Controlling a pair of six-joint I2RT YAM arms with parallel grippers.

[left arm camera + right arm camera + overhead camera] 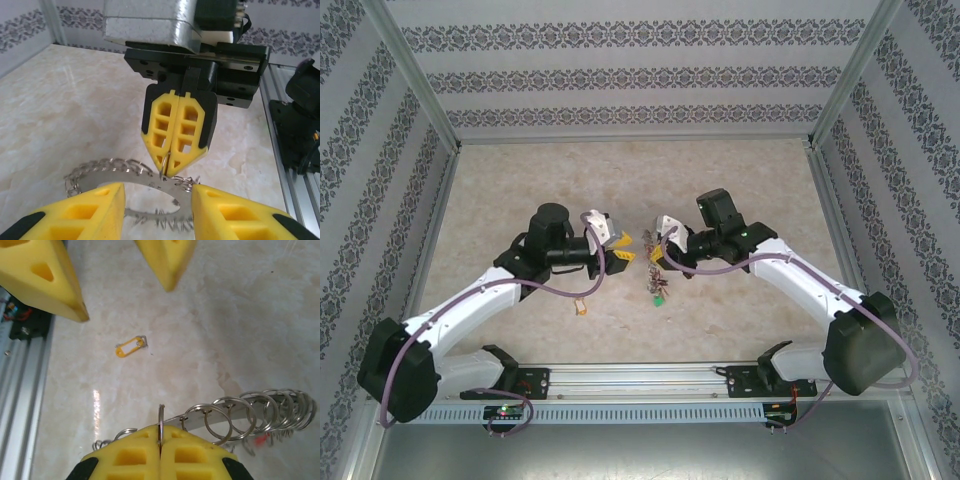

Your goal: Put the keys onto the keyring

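Observation:
The keyring [658, 278] hangs between the two grippers above the middle of the table. It is a flat metal band [250, 412] strung with many small wire rings. My right gripper [160, 440] is shut on one small split ring of it, which stands upright between the yellow fingertips. In the left wrist view that same pinch [168, 165] sits just above the band [150, 182]. My left gripper [157, 210] is open, with its fingers still short of the band. One of the keys [131, 346], with a yellow-orange tag, lies loose on the table [580, 308].
Patterned walls enclose the pale marble table [520, 180] on three sides. An aluminium rail [640, 380] carrying both arm bases runs along the near edge. Bare tabletop stretches behind the grippers.

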